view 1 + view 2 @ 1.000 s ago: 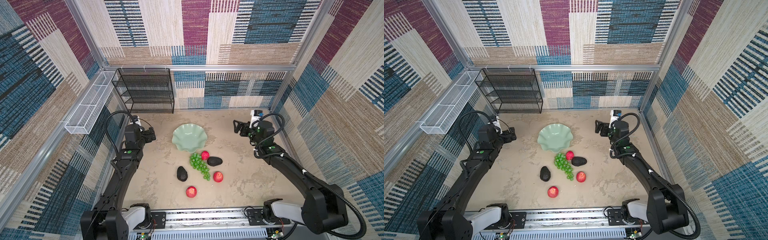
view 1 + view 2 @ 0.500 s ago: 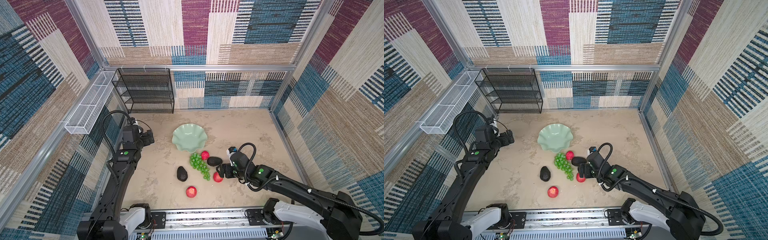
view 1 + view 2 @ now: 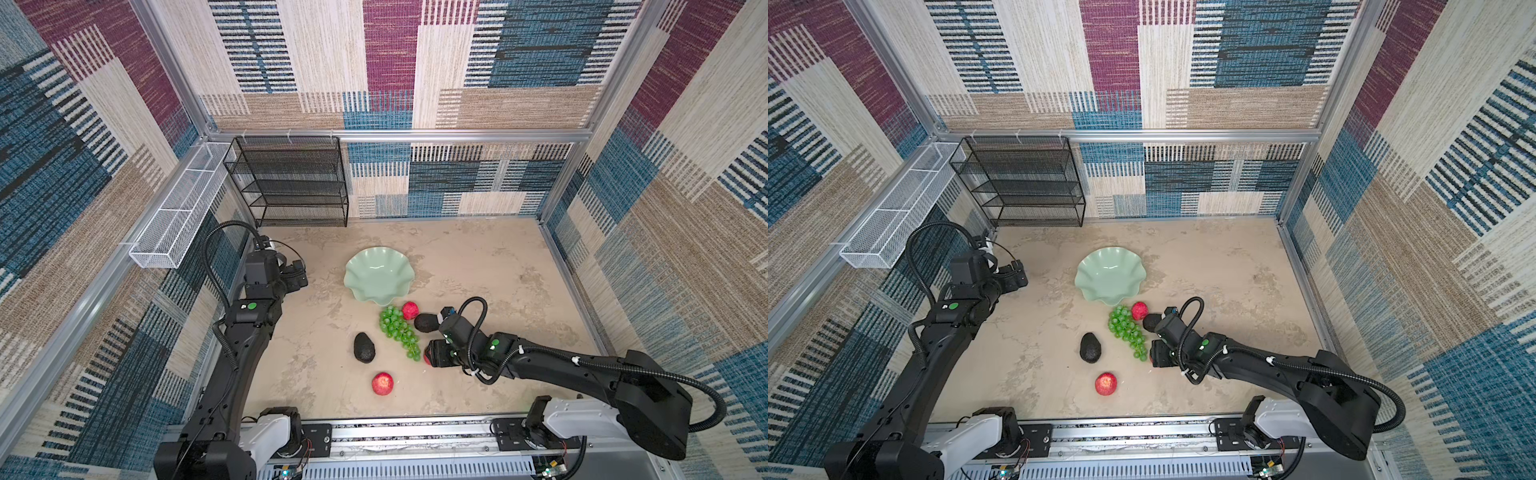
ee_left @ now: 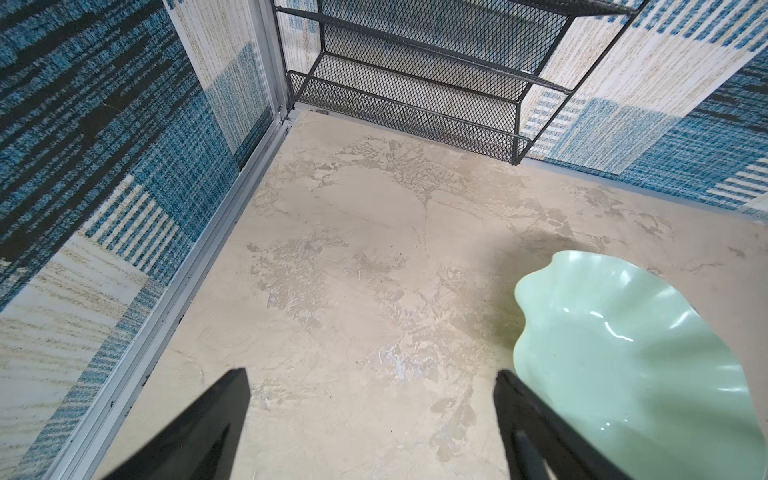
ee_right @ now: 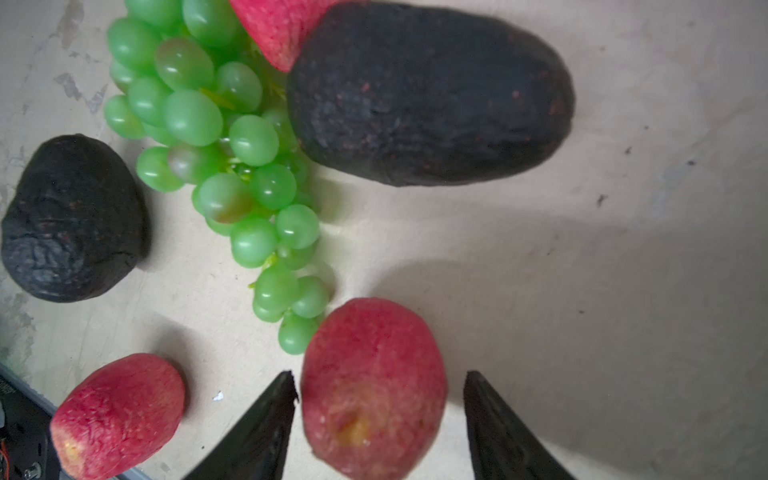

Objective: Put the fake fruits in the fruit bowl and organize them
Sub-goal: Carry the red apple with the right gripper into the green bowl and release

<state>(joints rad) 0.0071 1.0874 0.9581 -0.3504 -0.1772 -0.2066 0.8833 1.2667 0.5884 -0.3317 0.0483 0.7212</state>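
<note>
Swung down to the table, the right gripper (image 5: 380, 374) sets parted fingers (image 5: 262, 436) either side of a red apple (image 5: 370, 415), not yet clamped; the left gripper (image 4: 372, 372) hangs open, the empty fruit bowl (image 4: 623, 353) well below and to the right, so nothing is placed

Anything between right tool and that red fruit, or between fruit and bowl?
Nothing at the right tool: the round red fake fruit sits between its jaws. Green grape bunch and dark avocado lie toward the mint scalloped bowl.

We count three red apples (image 5: 374, 390) (image 5: 118, 415) (image 5: 282, 29), two avocados (image 5: 430, 93) (image 5: 72, 218), one grape bunch (image 5: 216, 137), one bowl (image 3: 376, 274), one wire rack (image 3: 291, 183), one mesh basket (image 3: 178, 216).
</note>
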